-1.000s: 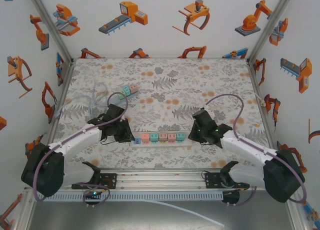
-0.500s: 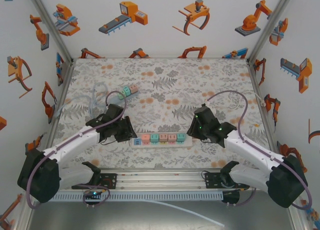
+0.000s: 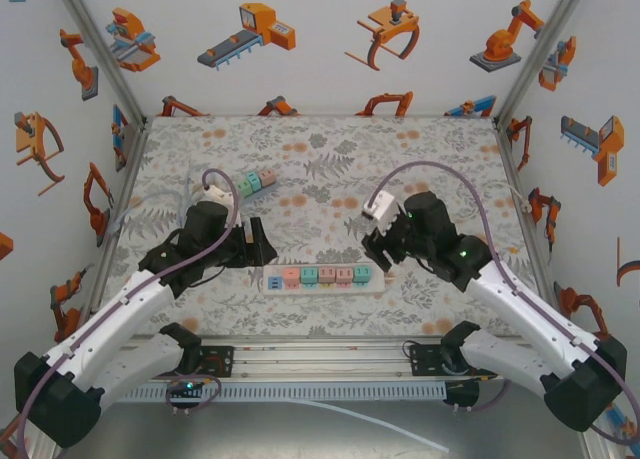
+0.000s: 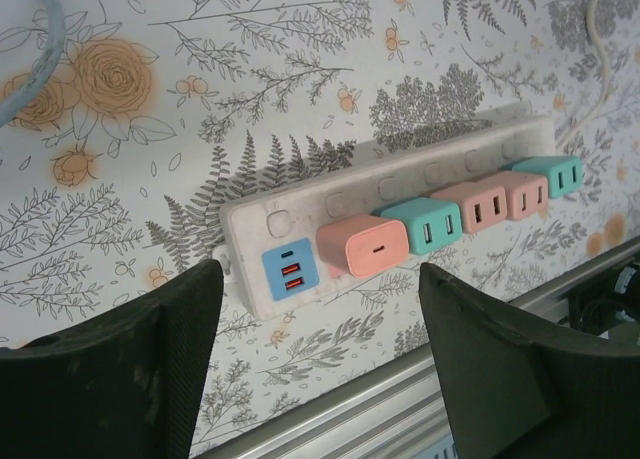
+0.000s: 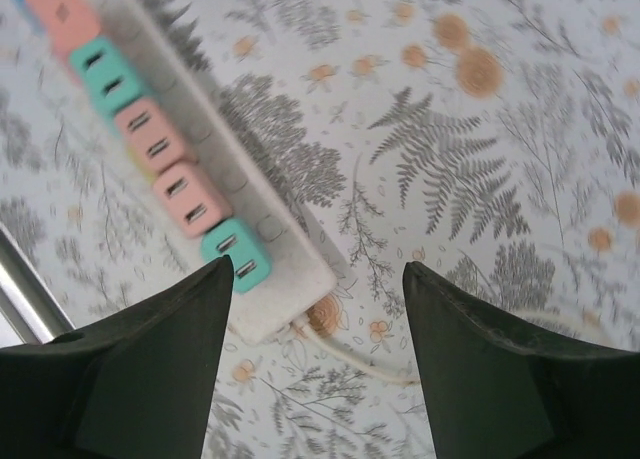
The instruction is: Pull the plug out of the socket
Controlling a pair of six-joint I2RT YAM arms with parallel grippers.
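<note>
Three pink plugs (image 4: pixel 362 247) and two teal plugs (image 4: pixel 422 226) are seated in one power strip (image 4: pixel 420 154) | strip is laid on counter (image 3: pixel 330 159) near front edge | left claw (image 4: pixel 318 279) and right claw (image 5: pixel 316 269) are spread open

2 white-shelled arms (image 3: pixel 130 301) w/ black joints, purple cables (image 3: pixel 437 165), green LED (image 3: pixel 461 250), matte-black tool fingers (image 4: pixel 110 369).

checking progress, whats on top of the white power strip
On the power strip sit five cube plugs: pink, teal, pink, pink, teal, beside a blue USB panel. Their prongs are hidden underneath them.
</note>
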